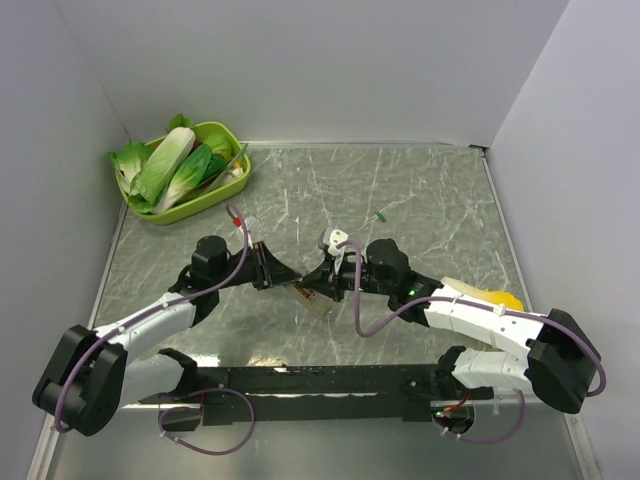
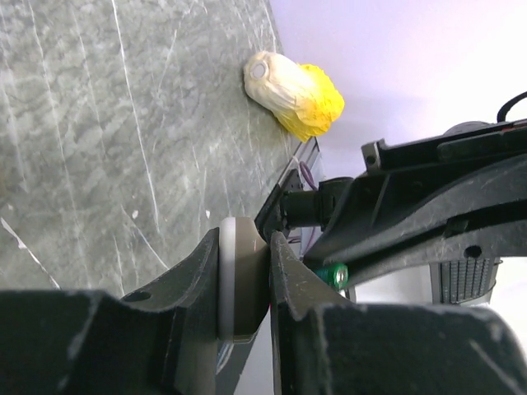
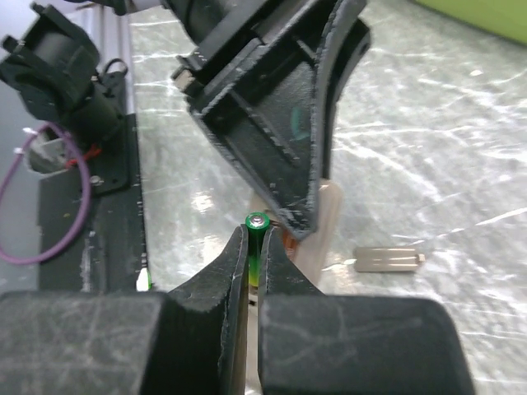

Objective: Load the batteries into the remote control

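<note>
Where the top view shows only a dark knot of black parts above the grey marble-patterned table (image 1: 430, 200), the wrist cameras pull the two grippers apart. At far left in the top view, against the back corner, sits a lime-green plastic tray (image 1: 205, 207) heaped with leafy green-and-white vegetables (image 1: 170, 165); neither wrist camera shows the leaves.

Next comes the left gripper (image 2: 244, 267). Its own camera shows its matte black fingers clenched on the slim rectangular remote control (image 2: 239, 280), seen edge-on, with a rounded white face on one side and a dull grey-brown back on the other. The remote is held off the table near one end.

Just to the right, the right gripper (image 3: 255, 247) meets it. The scuffed black fingers are pinched tight on a small green cylindrical battery (image 3: 257, 234) with a shiny metal end cap, its tip almost at the remote's tan underside. Only the right wrist view shows a flat grey rectangular plate (image 3: 389, 259) lying on the marble near the remote.

Further right and back, the top view alone shows a second green battery (image 1: 381, 216) lying loose on the table, well apart from both grippers. At far right lies a ridged cream lump fading to bright yellow (image 2: 292, 95), plain in the left wrist view, but mostly hidden by the right arm from above.
</note>
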{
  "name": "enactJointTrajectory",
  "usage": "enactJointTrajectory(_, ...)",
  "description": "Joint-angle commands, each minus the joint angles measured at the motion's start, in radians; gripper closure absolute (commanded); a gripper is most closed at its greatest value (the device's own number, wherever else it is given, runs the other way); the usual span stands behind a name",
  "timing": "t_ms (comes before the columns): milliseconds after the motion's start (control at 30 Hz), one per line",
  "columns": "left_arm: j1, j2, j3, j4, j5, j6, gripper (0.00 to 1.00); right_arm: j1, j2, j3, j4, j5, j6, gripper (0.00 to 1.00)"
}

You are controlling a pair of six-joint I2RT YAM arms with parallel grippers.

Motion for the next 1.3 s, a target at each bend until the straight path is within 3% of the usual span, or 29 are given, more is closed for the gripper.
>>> enactJointTrajectory(0, 0.004, -0.053, 0.057, -0.039, 0.038, -0.011, 0.99, 0.01, -0.053, -0.014, 0.044, 0.046, -0.078, 1.0)
enactJointTrajectory(400, 0.005, -0.098, 0.1, -0.156, 0.024, -0.022, 0.99, 0.037, -0.038, 0.0, 0.023, 0.031, -0.106, 1.0)
enactJointTrajectory(700, 0.022, -0.108, 0.114, -0.156, 0.038, -0.05, 0.99, 0.051, -0.016, -0.024, 0.014, 0.075, -0.127, 1.0)
enactJointTrajectory(933, 0.024, -0.125, 0.131, -0.214, 0.023, -0.014, 0.99, 0.053, -0.03, -0.014, -0.041, 0.202, -0.143, 1.0)
enactJointTrajectory(1100, 0.024, -0.128, 0.137, -0.219, 0.018, -0.011, 0.99, 0.054, -0.007, -0.002, -0.074, 0.188, -0.149, 1.0)
enactJointTrajectory(1267, 0.024, -0.122, 0.161, -0.242, 0.007, 0.001, 0.99, 0.056, 0.045, 0.023, -0.092, 0.164, -0.117, 0.9)
